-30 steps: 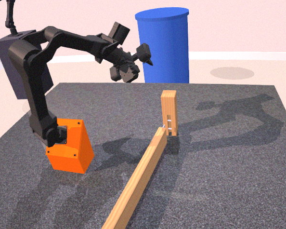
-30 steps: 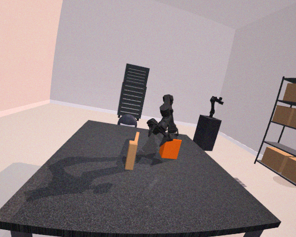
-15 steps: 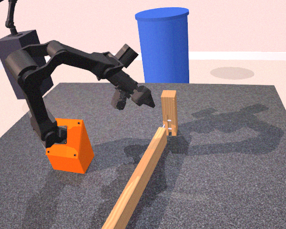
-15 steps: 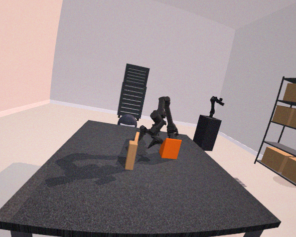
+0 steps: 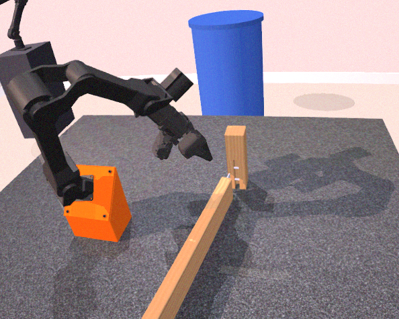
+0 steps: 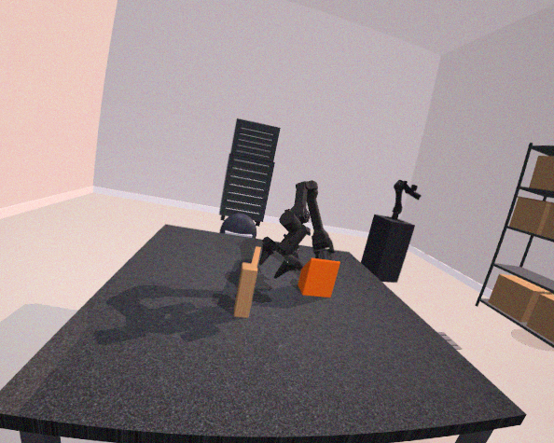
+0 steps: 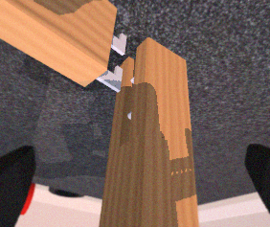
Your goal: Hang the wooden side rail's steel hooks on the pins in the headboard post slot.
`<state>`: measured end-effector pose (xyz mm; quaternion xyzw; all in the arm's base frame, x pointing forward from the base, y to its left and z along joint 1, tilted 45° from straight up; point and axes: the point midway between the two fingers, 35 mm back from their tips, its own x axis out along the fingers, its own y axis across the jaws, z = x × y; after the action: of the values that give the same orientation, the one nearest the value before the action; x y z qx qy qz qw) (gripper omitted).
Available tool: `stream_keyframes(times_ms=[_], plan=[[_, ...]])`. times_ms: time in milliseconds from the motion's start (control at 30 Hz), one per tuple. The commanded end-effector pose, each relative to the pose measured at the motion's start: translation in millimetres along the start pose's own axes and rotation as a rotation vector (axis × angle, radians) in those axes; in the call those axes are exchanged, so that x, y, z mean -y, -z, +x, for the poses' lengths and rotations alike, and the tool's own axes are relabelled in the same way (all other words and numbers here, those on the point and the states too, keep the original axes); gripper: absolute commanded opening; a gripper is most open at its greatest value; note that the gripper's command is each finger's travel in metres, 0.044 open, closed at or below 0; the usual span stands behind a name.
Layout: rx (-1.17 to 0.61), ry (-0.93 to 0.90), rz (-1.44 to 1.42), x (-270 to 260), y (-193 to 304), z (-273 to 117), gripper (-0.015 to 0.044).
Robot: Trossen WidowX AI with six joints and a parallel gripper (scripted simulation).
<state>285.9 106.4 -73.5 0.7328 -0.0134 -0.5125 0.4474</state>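
Observation:
The wooden side rail (image 5: 192, 244) (image 6: 256, 257) (image 7: 56, 41) lies slanting toward the upright headboard post (image 5: 236, 144) (image 6: 245, 292) (image 7: 146, 175). Its near end is beside the post's foot. Its far end is outside the top view. In the wrist view two steel hooks, one (image 7: 120, 44) and the other (image 7: 112, 77), stick out of the rail's end toward the slot. They are off the two pins, one (image 5: 236, 167) (image 7: 132, 80) and the other (image 5: 237, 179) (image 7: 129, 115). My gripper (image 5: 186, 157) (image 6: 270, 268) (image 7: 143, 154) is open and empty, above the table, on the robot's side of the post.
The orange base block (image 5: 119, 205) (image 6: 319, 277) carries the arm and stands on the dark table (image 5: 324, 262) (image 6: 326, 364). A blue bin (image 5: 228, 66) stands beyond the table's back edge. A second arm on a dark pedestal (image 5: 11, 91) (image 6: 388, 247) stands off the table.

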Motion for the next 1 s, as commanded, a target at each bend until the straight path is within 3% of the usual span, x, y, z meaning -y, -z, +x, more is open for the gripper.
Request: stream_keyframes(times_ms=[0,333,633,967], plan=[[0.007,-0.004,0.003,-0.4,-2.9,0.4,0.044],[0.009,0.007,-0.05,-1.2,-3.5,1.5,0.044],[-0.039,0.148,-0.751,-11.8,-8.7,12.1,0.044],[-0.242,0.214,-1.472,-26.1,-9.8,18.7,0.044]])
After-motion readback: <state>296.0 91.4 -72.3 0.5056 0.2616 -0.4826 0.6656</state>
